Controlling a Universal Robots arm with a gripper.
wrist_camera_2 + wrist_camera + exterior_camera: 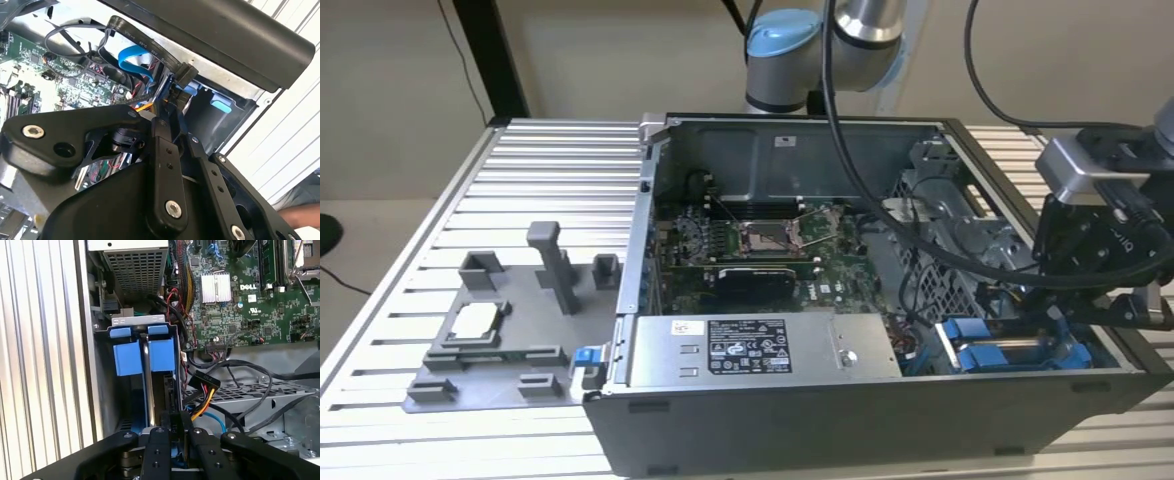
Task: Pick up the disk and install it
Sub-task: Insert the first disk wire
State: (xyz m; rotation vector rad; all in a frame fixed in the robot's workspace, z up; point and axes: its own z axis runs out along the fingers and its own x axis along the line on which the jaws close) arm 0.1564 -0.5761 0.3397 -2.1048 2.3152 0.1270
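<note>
**Hand down at the drive bay with the disk on edge**

The open computer case (881,400) lies on its side on the slatted metal surface (520,180). In the exterior view the arm reaches in from the exterior view's right, and the hand (1107,310) sits low at the case's corner nearest that side, just above the drive bay (1014,350) with its blue tabs.

In the first wrist view the hand (176,432) has its two black fingers (159,450) drawn close together around a thin upright edge. This appears to be the disk (148,390), standing on edge in the bay between two blue bracket panels (127,359), though its labelled face cannot be seen. A yellow, orange and black cable connector (204,382) hangs just beside the fingers.

The green motherboard (250,300) lies beyond the bay, and the grey power supply (761,345) sits next to it. A grey fixture block (500,340) rests on the surface right beside the case.
</note>
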